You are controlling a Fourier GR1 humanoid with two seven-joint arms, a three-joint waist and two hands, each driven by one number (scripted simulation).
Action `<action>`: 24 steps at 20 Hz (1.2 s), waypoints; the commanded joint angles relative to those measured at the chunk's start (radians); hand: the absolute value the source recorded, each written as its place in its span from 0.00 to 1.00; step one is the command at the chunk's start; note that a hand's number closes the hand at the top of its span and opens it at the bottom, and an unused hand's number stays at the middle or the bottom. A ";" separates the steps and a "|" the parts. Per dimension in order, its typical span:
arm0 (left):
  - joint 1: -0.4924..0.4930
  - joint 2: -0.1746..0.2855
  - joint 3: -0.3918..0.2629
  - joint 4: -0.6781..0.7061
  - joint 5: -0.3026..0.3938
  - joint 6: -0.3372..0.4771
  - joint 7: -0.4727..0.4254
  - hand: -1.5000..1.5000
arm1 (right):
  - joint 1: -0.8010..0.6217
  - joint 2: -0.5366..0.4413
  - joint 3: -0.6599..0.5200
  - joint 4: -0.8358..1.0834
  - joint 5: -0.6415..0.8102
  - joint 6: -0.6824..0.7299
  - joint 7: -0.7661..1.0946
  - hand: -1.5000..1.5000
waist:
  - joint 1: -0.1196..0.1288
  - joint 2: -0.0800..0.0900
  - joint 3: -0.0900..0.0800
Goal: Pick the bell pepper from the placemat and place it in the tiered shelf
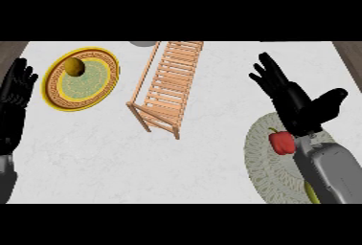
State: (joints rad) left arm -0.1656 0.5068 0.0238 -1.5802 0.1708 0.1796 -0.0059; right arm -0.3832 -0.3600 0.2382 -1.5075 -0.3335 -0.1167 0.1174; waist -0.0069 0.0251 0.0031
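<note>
A red bell pepper [281, 142] with a green stem lies on the round grey-green placemat [265, 162] at the right. My right hand [293, 100] hovers just beyond the pepper, fingers straight and spread, thumb out to the right, and is open with nothing in it. Its forearm covers the placemat's right part. The wooden slatted tiered shelf [166, 81] stands in the middle of the counter, left of the pepper. Over at the left edge my left hand [16, 98] rests open with its fingers up.
A yellow-rimmed patterned plate [81, 91] sits at the back left with a yellow-brown round fruit [75, 67] on it. A grey object [141, 43] peeks in at the back edge beside the shelf's top. White marble counter lies between shelf and placemat.
</note>
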 commanded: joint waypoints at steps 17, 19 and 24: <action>0.067 -0.173 -0.071 -0.081 -0.003 0.086 0.152 0.50 | -0.023 -0.288 -0.342 0.389 -0.393 0.872 -0.202 0.00 | 0.016 -0.023 -0.002; 0.062 -0.202 -0.098 -0.096 -0.027 0.123 0.163 0.50 | -0.035 -0.375 -0.301 0.355 -0.293 0.929 -0.196 0.00 | 0.019 -0.023 -0.001; 0.119 -0.210 -0.093 -0.072 -0.023 0.102 0.112 0.50 | -0.012 -0.499 -0.267 0.195 -0.130 1.018 -0.214 0.00 | 0.004 -0.029 -0.004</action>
State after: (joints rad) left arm -0.0767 0.3113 -0.0646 -1.6547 0.1483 0.2823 0.1213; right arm -0.3989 -0.7728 -0.0512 -1.2268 -0.5759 0.8288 -0.0807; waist 0.0008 -0.0008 0.0007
